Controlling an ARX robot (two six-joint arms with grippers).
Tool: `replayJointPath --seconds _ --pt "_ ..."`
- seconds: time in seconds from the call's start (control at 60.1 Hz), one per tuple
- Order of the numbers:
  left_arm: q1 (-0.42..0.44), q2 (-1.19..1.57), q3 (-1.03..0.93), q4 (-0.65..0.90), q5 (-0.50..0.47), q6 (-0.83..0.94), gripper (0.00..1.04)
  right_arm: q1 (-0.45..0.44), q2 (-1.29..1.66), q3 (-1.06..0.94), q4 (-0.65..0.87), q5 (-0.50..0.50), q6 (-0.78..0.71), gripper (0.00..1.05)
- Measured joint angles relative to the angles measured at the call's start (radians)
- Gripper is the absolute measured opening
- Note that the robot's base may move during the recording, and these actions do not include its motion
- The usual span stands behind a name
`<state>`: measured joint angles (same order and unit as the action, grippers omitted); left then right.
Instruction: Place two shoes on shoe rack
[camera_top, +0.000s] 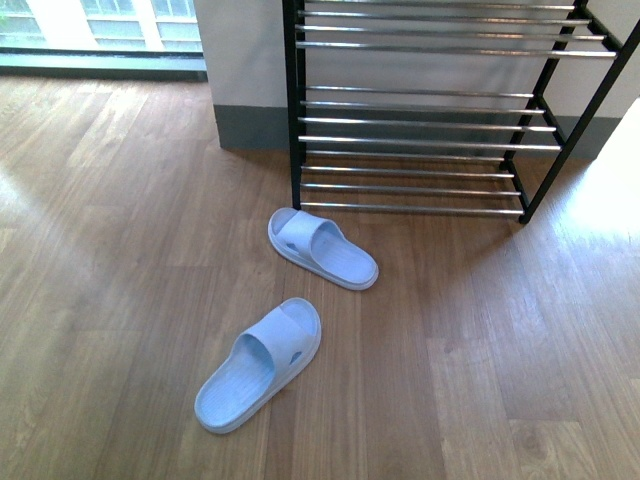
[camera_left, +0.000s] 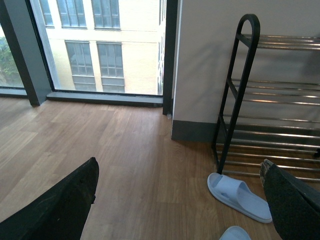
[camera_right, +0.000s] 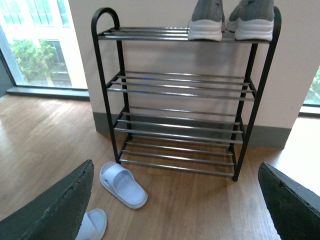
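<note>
Jaws on both arms stand wide apart with nothing between them: in the left wrist view the left gripper shows only its two dark fingers at the frame edges, and the right gripper looks the same in its own view, fingers spread over bare floor. Neither arm appears in the front view, so both seem to be held high and back from the work. Below them, on the wood floor, lie the two pale blue slides, soles down and apart from each other. The far slide sits just in front of the lower left corner of the shoe rack, angled across it. The near slide lies closer to the robot, well short of the rack. A pair of grey sneakers is on the rack's top shelf, seen in the right wrist view. The task looks to be at its very start, an approach with no grasp made. The next move probably calls for one gripper to descend onto a slide, close over the strap or a side edge, then lift it and set it flat across the rods of a low tier so it does not tip between them.
</note>
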<state>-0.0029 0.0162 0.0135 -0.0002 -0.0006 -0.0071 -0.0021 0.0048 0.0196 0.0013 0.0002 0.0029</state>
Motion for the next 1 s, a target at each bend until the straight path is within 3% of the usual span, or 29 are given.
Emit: replayJointPath --seconds 0.999 --pt "0.000 0.000 0.000 0.000 0.000 0.000 0.95 0.000 0.000 0.000 0.000 0.000 0.000 0.95"
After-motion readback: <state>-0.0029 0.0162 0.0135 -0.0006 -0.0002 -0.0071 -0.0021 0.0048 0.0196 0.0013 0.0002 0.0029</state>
